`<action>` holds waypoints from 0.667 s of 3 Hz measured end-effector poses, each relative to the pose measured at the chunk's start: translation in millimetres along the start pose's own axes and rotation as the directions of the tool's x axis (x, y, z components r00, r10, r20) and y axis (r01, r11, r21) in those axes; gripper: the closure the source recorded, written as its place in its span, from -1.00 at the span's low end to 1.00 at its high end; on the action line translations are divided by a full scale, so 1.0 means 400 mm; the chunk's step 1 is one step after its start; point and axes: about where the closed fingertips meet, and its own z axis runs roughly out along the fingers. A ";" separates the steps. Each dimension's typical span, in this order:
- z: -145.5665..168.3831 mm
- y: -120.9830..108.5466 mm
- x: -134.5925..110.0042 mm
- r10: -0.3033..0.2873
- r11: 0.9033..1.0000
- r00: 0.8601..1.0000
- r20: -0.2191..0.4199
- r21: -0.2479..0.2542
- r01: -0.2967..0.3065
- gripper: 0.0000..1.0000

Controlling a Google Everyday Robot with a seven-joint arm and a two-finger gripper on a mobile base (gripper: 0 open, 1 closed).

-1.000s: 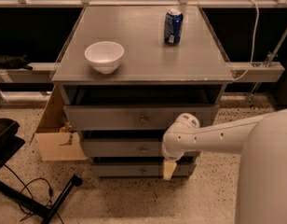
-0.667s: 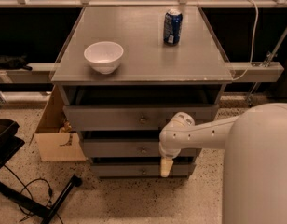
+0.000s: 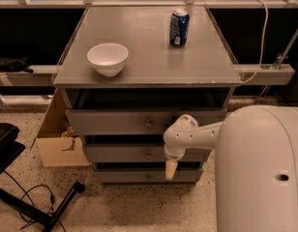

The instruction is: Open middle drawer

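Observation:
The middle drawer (image 3: 117,153) is a wide grey front with a small round metal knob (image 3: 149,155) at its centre, in the grey cabinet at the frame's middle. A dark gap shows above its front. My gripper (image 3: 171,169) hangs downward from the white wrist (image 3: 180,132), just right of the knob. Its cream tip reaches down over the lower edge of the middle drawer front. It holds nothing that I can see.
A taller grey drawer (image 3: 110,122) sits above and a slimmer one (image 3: 125,176) below. A white bowl (image 3: 108,58) and a blue can (image 3: 179,28) stand on the cabinet top. A cardboard box (image 3: 57,146) and a black stand (image 3: 23,202) are at the left. My white body (image 3: 260,178) fills the lower right.
My gripper has shifted slightly left, closer to the middle drawer's knob, and my body fills more of the right side. The drawers have not moved.

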 end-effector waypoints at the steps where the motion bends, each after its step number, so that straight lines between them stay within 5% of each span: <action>1: 0.033 -0.013 0.001 0.003 1.000 1.000 -0.008 -0.017 -0.003 -0.64; 2: 0.039 -0.002 0.043 0.017 1.000 0.999 -0.028 -0.024 -0.018 -0.16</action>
